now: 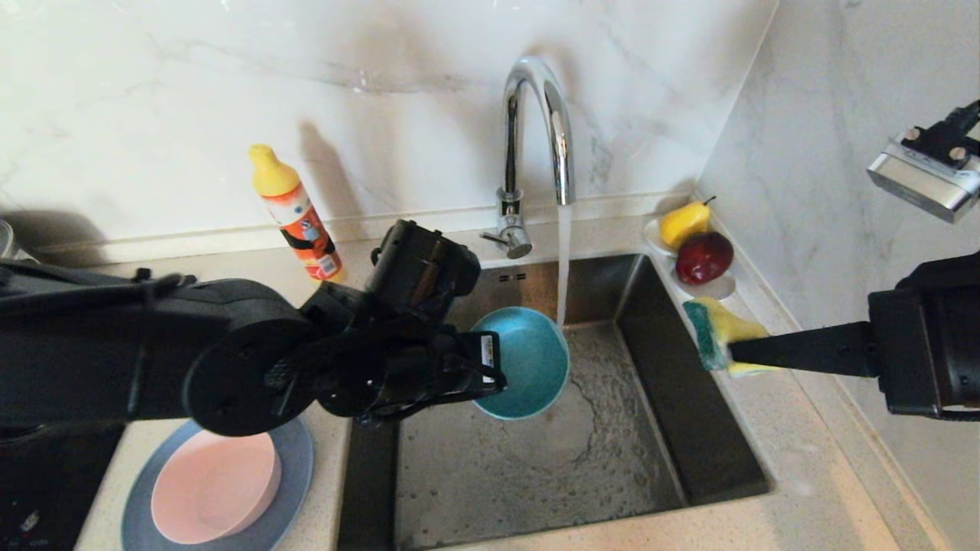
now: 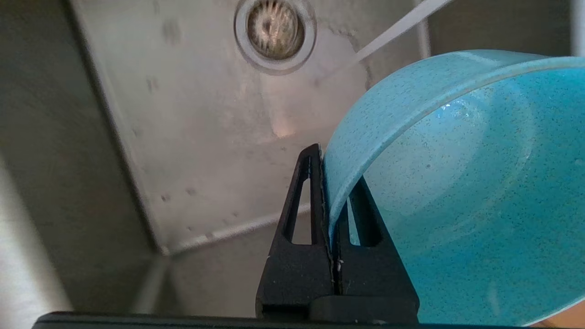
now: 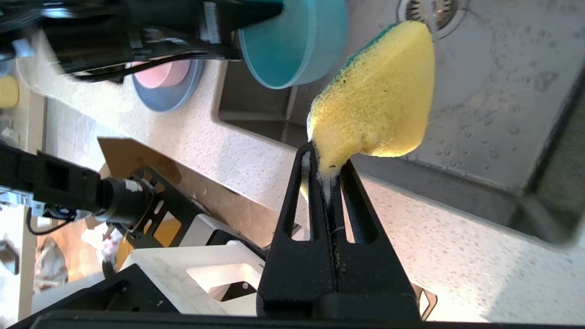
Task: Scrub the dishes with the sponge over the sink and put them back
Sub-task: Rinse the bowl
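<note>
Right now three dishes are showing: a teal bowl (image 1: 528, 360), a pink bowl (image 1: 214, 486) and a grey-blue plate (image 1: 295, 467). One sponge (image 1: 716, 333), one tap (image 1: 536, 130), one bottle (image 1: 295, 214), one pear (image 1: 684, 222) and one apple (image 1: 704, 258) make up the rest.

The left hand (image 2: 330, 192) is pinching the teal bowl's rim between its two black fingers, holding it tipped on edge above the sink (image 1: 689, 428), near the back-left corner. Water is running from the chrome gooseneck tap in a thin stream just beside the bowl's far rim and spreading over the brushed steel floor. The round drain strainer (image 2: 275, 32) is lying uncovered below, and most of the basin's front and right side is open.

The right hand (image 3: 327, 169) is clamped tight on the sponge's narrow end, out over the counter (image 1: 796, 490) just right of the sink's right edge, well apart from the bowl. The sponge is yellow foam, tapering, with a green scouring face turned toward the sink.

The pink bowl is sitting inside the flat plate on the counter at the front left, partly under the left arm. The orange, yellow-capped bottle is standing by the marble wall; pear and apple are resting on a small white saucer (image 1: 716, 289) in the back-right corner.
</note>
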